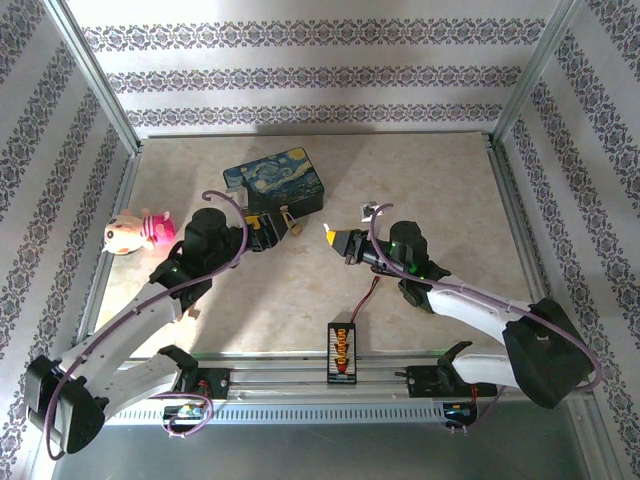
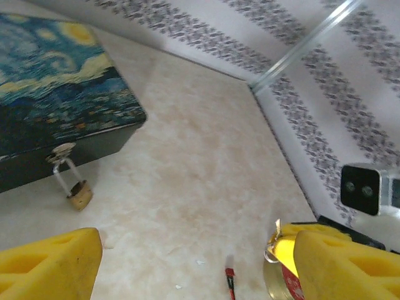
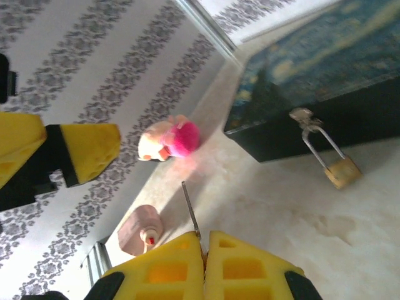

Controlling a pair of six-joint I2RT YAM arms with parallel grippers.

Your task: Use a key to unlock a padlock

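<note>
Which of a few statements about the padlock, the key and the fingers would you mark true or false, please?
1. The right fingers are shut on the key. True.
2. The padlock lies loose mid-table. False: its shackle hangs through the clasp on the box.
3. The left fingers grip the padlock. False: they are open and apart from it.
4. A pink plush toy sits left of the box. True.

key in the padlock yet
No, the key sticks out from the shut right fingers, apart from the padlock hanging on the box clasp.
</note>
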